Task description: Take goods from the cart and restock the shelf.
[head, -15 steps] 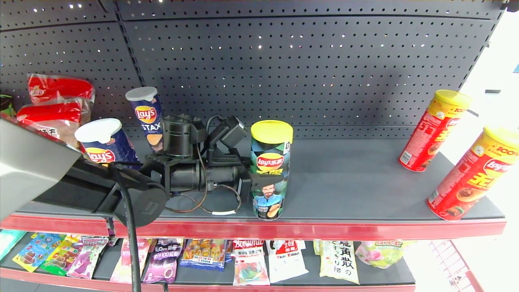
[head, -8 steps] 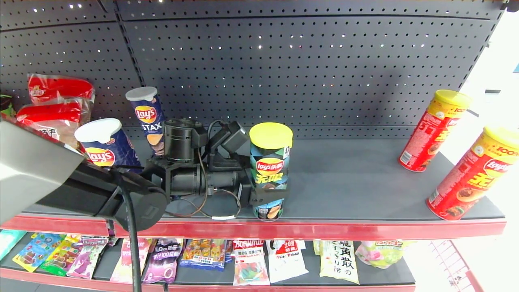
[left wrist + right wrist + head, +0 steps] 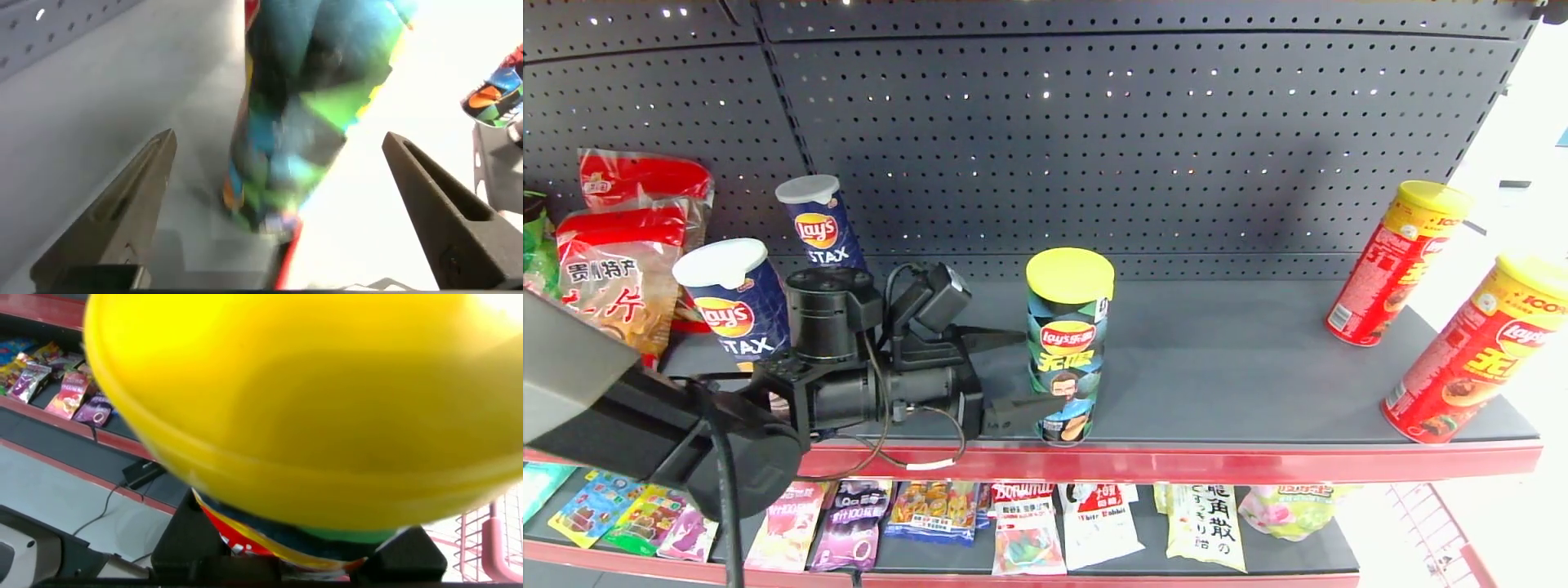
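Chip can (image 3: pixel 1068 351) standing upright on shelf (image 3: pixel 1258 384), near front edge. Left gripper (image 3: pixel 1036 367) fingers (image 3: pixel 139 196) gaping wide, flanking can, not touching. Right gripper (image 3: pixel 294 555) clenching second can (image 3: pixel 286 400). Handling judgement: light, stiff, slick, dentable; taking hold mid-body, moderate squeeze.

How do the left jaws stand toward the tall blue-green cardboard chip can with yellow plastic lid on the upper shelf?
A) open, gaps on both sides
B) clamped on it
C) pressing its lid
A: the left gripper's jaws are spread, with space between each and the chip can.
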Controlling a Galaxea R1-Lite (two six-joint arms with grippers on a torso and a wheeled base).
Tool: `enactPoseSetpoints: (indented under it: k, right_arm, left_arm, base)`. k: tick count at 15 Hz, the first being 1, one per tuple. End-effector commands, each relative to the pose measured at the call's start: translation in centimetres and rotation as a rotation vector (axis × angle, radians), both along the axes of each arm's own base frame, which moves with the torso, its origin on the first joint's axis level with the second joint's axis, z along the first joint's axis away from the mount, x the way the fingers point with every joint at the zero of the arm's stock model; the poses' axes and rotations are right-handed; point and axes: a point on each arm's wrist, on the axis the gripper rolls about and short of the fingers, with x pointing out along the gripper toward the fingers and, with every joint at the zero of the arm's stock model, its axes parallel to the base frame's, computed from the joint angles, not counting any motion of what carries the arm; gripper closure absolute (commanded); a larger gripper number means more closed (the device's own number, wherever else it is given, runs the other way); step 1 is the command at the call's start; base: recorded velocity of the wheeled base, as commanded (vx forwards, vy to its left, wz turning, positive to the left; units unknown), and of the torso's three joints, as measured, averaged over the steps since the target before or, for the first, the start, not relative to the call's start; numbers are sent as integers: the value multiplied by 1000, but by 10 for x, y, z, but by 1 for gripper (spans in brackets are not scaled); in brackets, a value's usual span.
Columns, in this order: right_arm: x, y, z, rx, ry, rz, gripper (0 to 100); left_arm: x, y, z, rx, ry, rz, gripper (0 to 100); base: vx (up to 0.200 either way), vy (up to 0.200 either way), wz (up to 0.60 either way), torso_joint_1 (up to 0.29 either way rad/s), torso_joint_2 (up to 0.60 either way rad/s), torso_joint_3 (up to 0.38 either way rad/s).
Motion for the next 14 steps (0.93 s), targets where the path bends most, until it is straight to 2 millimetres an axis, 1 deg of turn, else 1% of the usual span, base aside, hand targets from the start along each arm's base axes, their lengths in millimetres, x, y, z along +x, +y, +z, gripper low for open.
enactPoseSetpoints:
  k: [1,2,3,4,5,6,7,10,12,13,14]
  right_arm:
    - [11,3,29,-7,33,22,100]
    - [21,6,49,-13,57,24,100]
    - [37,10,73,-17,79,47,100]
    - [53,15,93,-20,99,74,100]
    - [69,21,107,-26,120,93,100]
    - [85,26,117,-32,128,103,100]
    - [107,35,126,-37,121,123,100]
    - [179,61,142,-24,77,145,100]
    - [210,72,150,-14,82,206,100]
    - [235,81,154,-19,83,215,100]
    - [248,85,156,-24,80,216,100]
  left_arm:
    - [-19,14,20,-31,-20,38,0]
    - [-26,17,25,-36,-22,61,0]
    - [-34,22,28,-38,-27,75,0]
    - [-42,26,29,-37,-27,84,0]
    - [-49,30,29,-33,-24,93,0]
    - [-56,34,30,-33,-21,107,0]
    - [-65,38,33,-43,-18,120,0]
    - [-85,49,36,-51,-19,154,0]
    - [-93,53,38,-56,-31,162,0]
    - [-100,56,40,-61,-41,171,0]
    - [-103,58,41,-64,-48,179,0]
  base:
    - [0,0,0,0,0,0]
    - [0,0,0,0,0,0]
    - [0,0,0,0,0,0]
    - [0,0,0,0,0,0]
    - [0,0,0,0,0,0]
    - [0,0,0,0,0,0]
    - [0,0,0,0,0,0]
    - [0,0,0,0,0,0]
    - [0,0,0,0,0,0]
    - [0,0,0,0,0,0]
    - [0,0,0,0,0,0]
